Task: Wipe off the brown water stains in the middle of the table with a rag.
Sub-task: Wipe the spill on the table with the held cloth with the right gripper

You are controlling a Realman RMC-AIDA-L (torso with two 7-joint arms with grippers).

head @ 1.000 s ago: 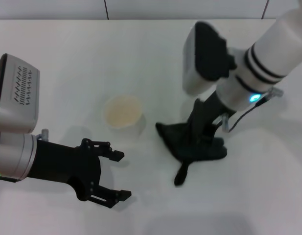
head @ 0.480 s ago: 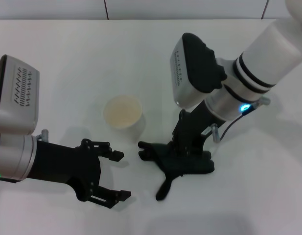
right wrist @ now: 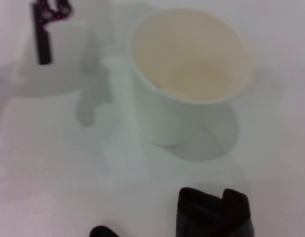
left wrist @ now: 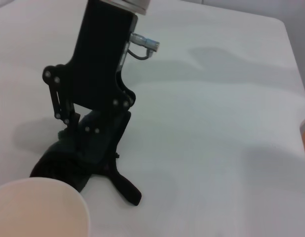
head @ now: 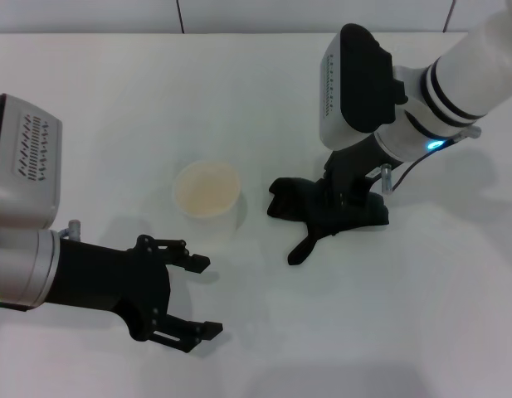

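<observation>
While your right gripper [head: 343, 199] presses down onto the rag [head: 322, 211], you can see the dark cloth bunched on the desk [head: 114, 99] just beside the paper cup [head: 207, 189], on the cup's right in the head view, with a narrow strip of bare desk between them. From the left wrist camera, the gripper [left wrist: 90, 126] stands nearly upright over the rag [left wrist: 68, 165], its black linkage fingers [left wrist: 63, 116] sunk into the top of the cloth; they look drawn in on the fabric, pinning it to the desk. The rag's loop tab [head: 303, 249] trails out on the side away from the arm, lying flat on the surface and pointing toward the near edge of the desk. In the right wrist camera you get the cup [right wrist: 189, 74] standing upright, open and seemingly empty, with only a dark fold of the rag [right wrist: 214, 212] showing in front of it.

No brown stain shows on the white surface around the cup or the rag in any view; whether any lies under the cloth you cannot tell.

Your left gripper [head: 193, 298] hangs near the cup on its near-left side, well apart from the rag, with its jaws spread wide and nothing between them.
</observation>
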